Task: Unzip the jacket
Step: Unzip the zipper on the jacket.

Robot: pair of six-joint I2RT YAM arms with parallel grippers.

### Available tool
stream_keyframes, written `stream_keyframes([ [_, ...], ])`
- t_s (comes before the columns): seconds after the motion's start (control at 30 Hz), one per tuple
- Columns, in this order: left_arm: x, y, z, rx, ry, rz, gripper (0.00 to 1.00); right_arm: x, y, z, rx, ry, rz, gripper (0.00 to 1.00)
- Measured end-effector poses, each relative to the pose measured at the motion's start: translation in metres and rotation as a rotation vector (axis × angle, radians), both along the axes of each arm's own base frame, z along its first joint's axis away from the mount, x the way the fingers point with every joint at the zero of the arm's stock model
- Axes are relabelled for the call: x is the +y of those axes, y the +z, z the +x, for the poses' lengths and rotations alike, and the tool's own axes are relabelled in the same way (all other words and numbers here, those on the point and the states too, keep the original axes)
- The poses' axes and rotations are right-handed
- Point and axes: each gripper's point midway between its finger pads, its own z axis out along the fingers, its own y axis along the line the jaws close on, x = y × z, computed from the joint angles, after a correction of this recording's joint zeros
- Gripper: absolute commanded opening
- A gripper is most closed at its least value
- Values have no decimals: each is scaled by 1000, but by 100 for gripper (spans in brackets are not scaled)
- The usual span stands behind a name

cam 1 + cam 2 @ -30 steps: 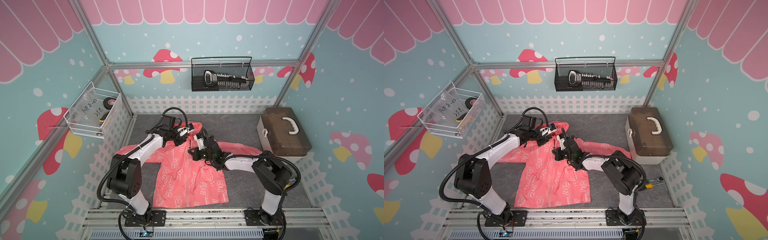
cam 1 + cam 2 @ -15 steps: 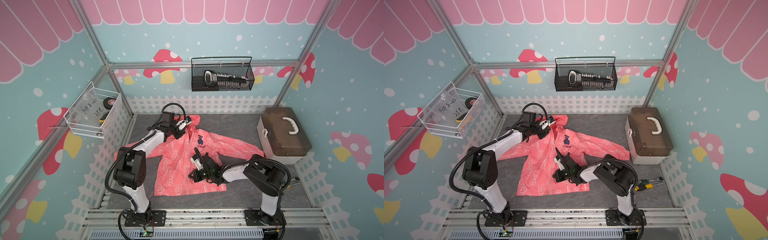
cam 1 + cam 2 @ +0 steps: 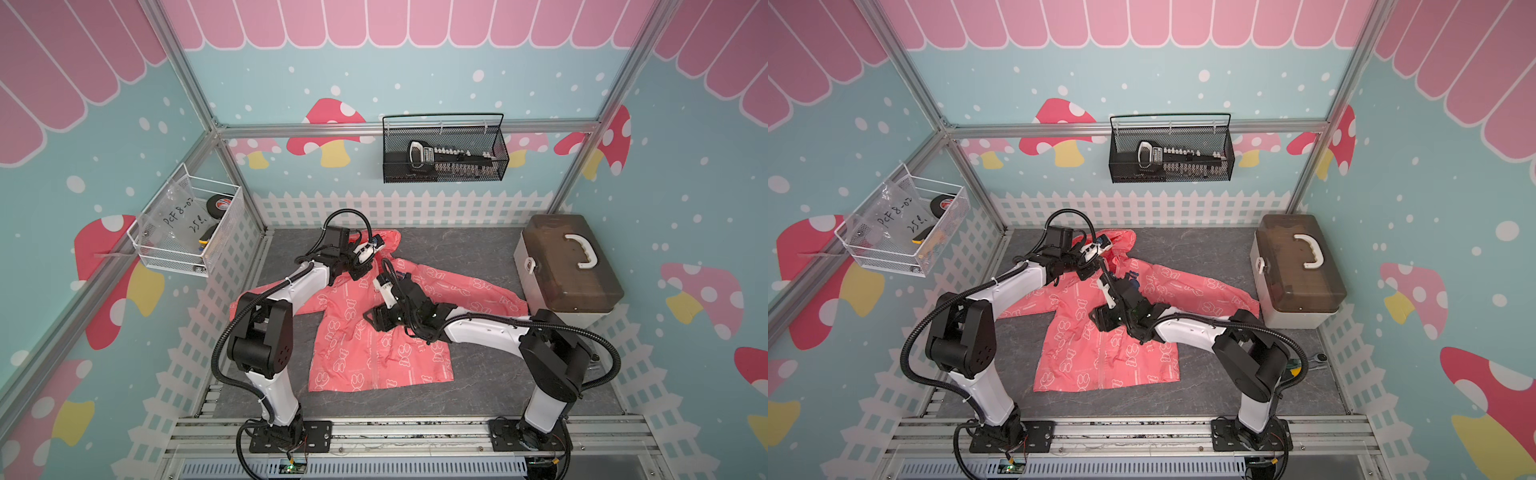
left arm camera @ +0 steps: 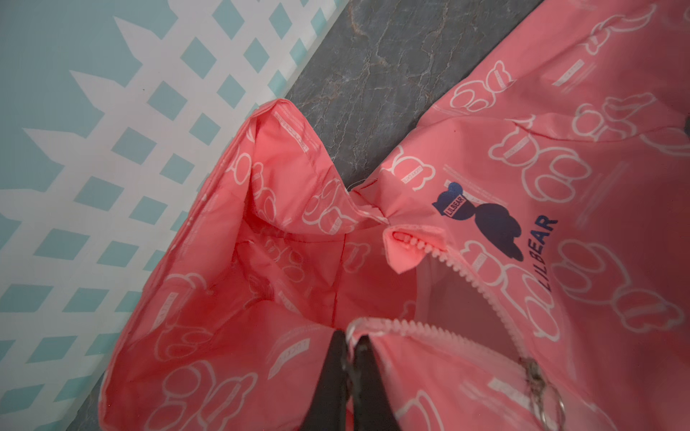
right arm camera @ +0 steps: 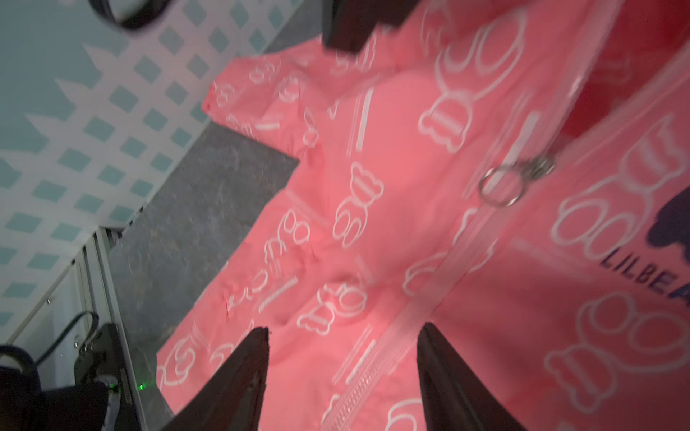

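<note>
The coral-pink jacket [image 3: 374, 357] [image 3: 1100, 365] lies flat and front-up on the grey table, hood toward the back wall. Its zipper is parted at the top near the navy bear logo [image 4: 485, 220]. The ring pull [image 5: 500, 184] [image 4: 543, 388] rests on the chest. My left gripper [image 4: 351, 337] [image 3: 365, 275] is shut on the collar edge at the zipper's top end. My right gripper [image 5: 343, 328] [image 3: 369, 319] hovers open over the chest, astride the closed zipper [image 5: 407, 328] below the pull, holding nothing.
A brown toolbox [image 3: 569, 266] stands at the table's right. A black wire basket [image 3: 444, 153] hangs on the back wall and a white wire basket [image 3: 187, 228] on the left wall. A small tool [image 3: 1316, 357] lies near the right arm.
My right gripper went from the collar down toward the hem, then came back up to the chest and opened. The jacket now lies stretched out flat. My left gripper stays shut at the collar.
</note>
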Motion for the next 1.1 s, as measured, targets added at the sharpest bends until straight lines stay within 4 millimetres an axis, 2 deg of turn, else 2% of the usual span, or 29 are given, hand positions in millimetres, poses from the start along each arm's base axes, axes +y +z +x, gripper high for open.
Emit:
stream_keyframes([
  [0.03, -1, 2, -2, -2, -8, -7, 0, -6, 5, 14, -4, -35, 21, 63],
  [0.1, -4, 6, -6, -10, -25, -21, 0, -19, 2, 38, 5, -99, 37, 63],
  [0.2, -8, 13, -9, -21, -46, -40, 0, -31, -23, 62, 52, -168, 24, 63],
  [0.33, -10, 15, -11, -24, -61, -54, 0, -29, -68, 67, 134, -190, 2, 63],
  [0.43, -13, 15, -13, -19, -73, -63, 0, -25, -83, 68, 163, -190, 22, 62],
  [0.5, -13, 15, -14, -18, -77, -67, 0, -21, -82, 68, 161, -180, 51, 62],
  [0.7, -14, 15, -14, -19, -80, -69, 0, -3, -55, 71, 107, -111, 165, 61],
  [0.83, -14, 15, -14, -20, -82, -68, 0, 3, -46, 70, 93, -79, 202, 59],
  [0.97, -14, 15, -14, -20, -82, -68, 0, 4, -46, 73, 93, -79, 224, 53],
  [1.1, -14, 15, -14, -19, -83, -67, 0, 0, -54, 79, 107, -100, 227, 48],
])
